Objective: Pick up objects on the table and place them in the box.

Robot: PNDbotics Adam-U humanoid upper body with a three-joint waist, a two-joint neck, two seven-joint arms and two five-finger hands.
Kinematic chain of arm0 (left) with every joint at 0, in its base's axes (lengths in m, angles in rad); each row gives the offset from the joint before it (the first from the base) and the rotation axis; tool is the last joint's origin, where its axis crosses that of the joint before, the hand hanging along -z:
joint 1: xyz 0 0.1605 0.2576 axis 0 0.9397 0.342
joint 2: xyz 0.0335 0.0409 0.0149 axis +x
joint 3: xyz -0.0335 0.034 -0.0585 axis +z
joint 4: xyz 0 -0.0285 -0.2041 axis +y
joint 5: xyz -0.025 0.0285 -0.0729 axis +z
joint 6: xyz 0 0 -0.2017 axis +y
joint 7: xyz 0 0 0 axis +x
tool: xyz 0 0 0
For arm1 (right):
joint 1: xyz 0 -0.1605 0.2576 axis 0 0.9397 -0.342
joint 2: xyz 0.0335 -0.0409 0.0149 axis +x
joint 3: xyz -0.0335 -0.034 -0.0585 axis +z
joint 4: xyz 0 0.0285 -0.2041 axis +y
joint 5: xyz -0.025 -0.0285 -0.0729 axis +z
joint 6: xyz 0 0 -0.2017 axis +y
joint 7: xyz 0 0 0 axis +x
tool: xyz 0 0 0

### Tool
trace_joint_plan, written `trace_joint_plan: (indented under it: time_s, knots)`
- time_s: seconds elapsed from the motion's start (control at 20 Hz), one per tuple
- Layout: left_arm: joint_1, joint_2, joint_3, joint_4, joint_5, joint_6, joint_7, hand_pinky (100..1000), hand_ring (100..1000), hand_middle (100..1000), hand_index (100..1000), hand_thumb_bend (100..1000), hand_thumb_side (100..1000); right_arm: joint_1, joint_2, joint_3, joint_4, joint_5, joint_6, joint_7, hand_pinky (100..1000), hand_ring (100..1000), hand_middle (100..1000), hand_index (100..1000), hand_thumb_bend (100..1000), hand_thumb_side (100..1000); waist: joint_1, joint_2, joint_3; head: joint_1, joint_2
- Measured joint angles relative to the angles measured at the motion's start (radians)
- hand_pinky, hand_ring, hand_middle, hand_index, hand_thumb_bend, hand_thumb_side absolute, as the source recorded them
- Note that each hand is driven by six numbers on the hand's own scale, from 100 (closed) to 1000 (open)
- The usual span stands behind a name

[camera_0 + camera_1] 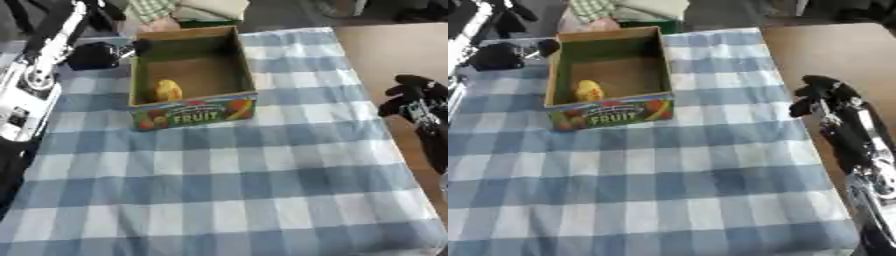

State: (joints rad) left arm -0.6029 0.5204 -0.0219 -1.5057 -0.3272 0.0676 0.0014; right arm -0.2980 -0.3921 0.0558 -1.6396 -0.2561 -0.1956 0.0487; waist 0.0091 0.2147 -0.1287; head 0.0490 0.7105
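A cardboard box printed "FRUIT" stands open at the far middle of the blue-and-white checked tablecloth. A small yellow object lies inside it, near the front left corner. My left hand is a black shape just outside the box's left wall, at the end of the white arm coming in from the upper left. My right hand hangs over the table's right edge, away from the box, with its fingers relaxed and nothing in them.
A bare brown surface lies to the right of the cloth. Folded fabric and a green thing sit beyond the box at the far edge. No loose object shows on the cloth.
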Motion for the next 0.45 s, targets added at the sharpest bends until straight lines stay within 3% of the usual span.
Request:
trace_joint_plan:
  time_s: [0.45]
  knots:
    - [0.188,-0.039,0.132,-0.074,0.277,0.067,0.188,601,538,562,631,662,546,0.002,0.0,-0.001,0.0,0.0,0.0,-0.003,575,567,601,779,100,473,-0.006,0.0,0.019,-0.009,0.0]
